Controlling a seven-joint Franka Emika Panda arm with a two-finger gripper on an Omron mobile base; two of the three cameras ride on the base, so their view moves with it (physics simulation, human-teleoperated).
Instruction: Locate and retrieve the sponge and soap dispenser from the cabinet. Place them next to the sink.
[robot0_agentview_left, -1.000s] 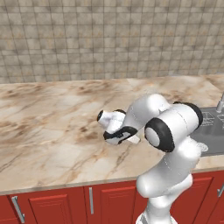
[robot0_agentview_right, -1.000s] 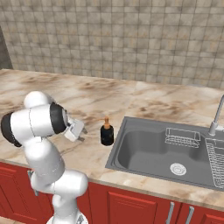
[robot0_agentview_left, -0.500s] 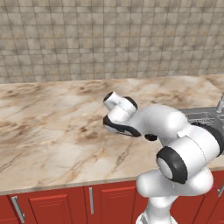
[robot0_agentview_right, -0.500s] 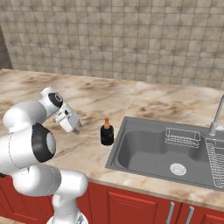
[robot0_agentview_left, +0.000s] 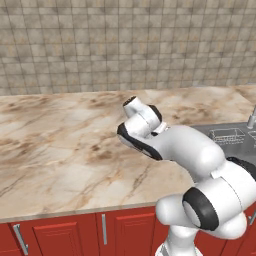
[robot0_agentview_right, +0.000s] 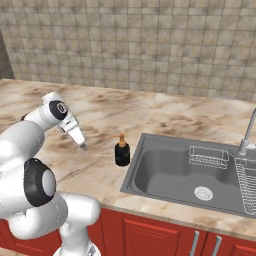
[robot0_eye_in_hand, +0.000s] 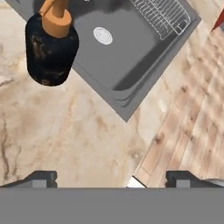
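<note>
A robot arm's gripper (robot0_agentview_right: 83, 145) hangs well above the marble counter (robot0_agentview_right: 100, 112) in a simulated kitchen, its two finger tips standing wide apart with nothing between them. The soap dispenser (robot0_agentview_right: 122, 151), a squat black bottle with a tan-orange pump, stands upright on the counter just beside the sink (robot0_agentview_right: 165, 172), at the basin's 9 o'clock edge in the right base view; the empty gripper sits at the bottle's 9 o'clock, near but apart from it. In the hand view the soap dispenser (robot0_eye_in_hand: 50, 43) lies toward 11 o'clock, the steel basin running from 12 to 2 o'clock behind it.

That half of the job looks done; the sponge remains to be fetched. The risk from here is in the arm's sweep: a low swing toward the basin could clip the bottle and tip it into the sink, or knock it along the counter.

The finger tips are cut off at the bottom edge of the hand view, so only their ends show. In the left base view the arm's own white links cover the gripper and the bottle, and the sink (robot0_agentview_left: 227, 137) is cropped at 3 o'clock. The faucet (robot0_agentview_right: 247, 135) is also cut by the frame edge.
</note>
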